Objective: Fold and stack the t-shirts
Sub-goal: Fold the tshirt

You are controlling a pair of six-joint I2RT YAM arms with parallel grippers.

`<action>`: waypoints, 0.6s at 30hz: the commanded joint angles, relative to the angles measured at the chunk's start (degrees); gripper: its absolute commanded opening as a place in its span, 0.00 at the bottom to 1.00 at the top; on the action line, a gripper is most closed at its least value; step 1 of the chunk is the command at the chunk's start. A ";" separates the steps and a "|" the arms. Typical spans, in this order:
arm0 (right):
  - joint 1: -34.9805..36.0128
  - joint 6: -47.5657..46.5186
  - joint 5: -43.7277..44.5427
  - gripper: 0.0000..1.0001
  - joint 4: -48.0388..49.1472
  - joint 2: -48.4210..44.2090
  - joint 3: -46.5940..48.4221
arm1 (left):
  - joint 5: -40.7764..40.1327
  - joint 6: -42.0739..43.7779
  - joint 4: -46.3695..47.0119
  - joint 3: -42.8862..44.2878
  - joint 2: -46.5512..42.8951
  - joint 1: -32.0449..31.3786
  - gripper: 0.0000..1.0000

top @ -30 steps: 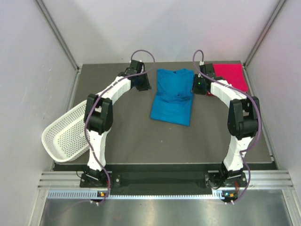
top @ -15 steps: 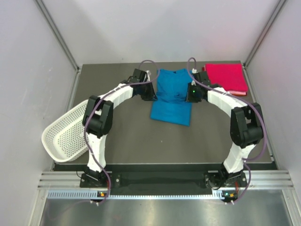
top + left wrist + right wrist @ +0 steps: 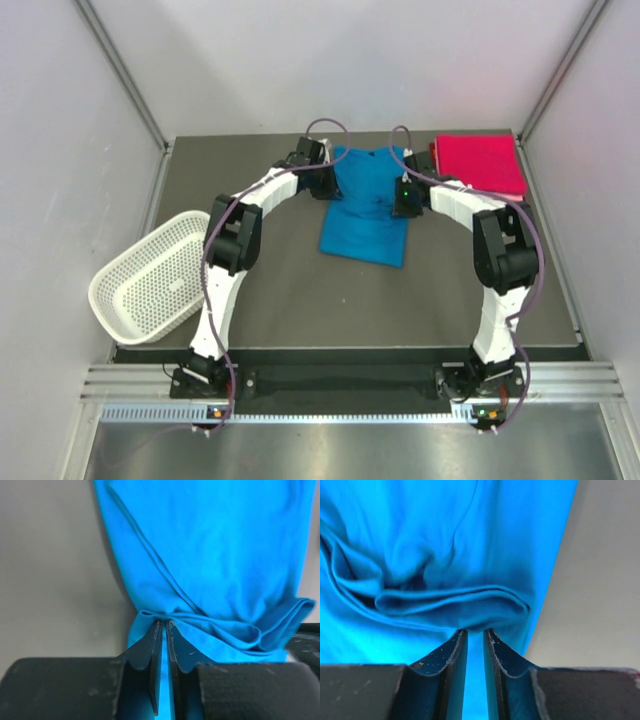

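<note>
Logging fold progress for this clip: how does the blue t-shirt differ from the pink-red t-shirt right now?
The blue t-shirt lies centrally, bunched across its middle; the pink-red t-shirt sits at the far right corner as a flat, neat rectangle. The left gripper and right gripper pinch the blue t-shirt's side folds; neither holds the pink-red t-shirt. Both rest on the dark table.

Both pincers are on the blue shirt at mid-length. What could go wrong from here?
The left pincer and right pincer each nip only a thin bunched edge of the blue t-shirt; a lift might slip one side free and skew the fold. Wrinkles gathered at both grips may get folded in. The right arm sits close to the pink t-shirt; a swing could drag it.
</note>
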 commanded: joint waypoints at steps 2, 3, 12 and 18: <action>-2.42 0.12 2.95 0.20 1.85 3.14 6.24 | -7.02 1.80 -1.01 3.55 2.20 0.30 0.13; -2.86 0.21 3.22 0.20 1.77 3.41 6.42 | -8.16 1.89 -0.66 3.72 2.47 0.39 0.13; -5.15 0.83 3.40 0.22 -0.69 3.07 8.27 | -10.19 3.30 -4.43 6.89 0.02 1.45 0.21; -5.06 1.44 1.20 0.33 -5.25 -6.41 5.11 | -7.47 5.32 -9.08 4.44 -9.03 1.71 0.36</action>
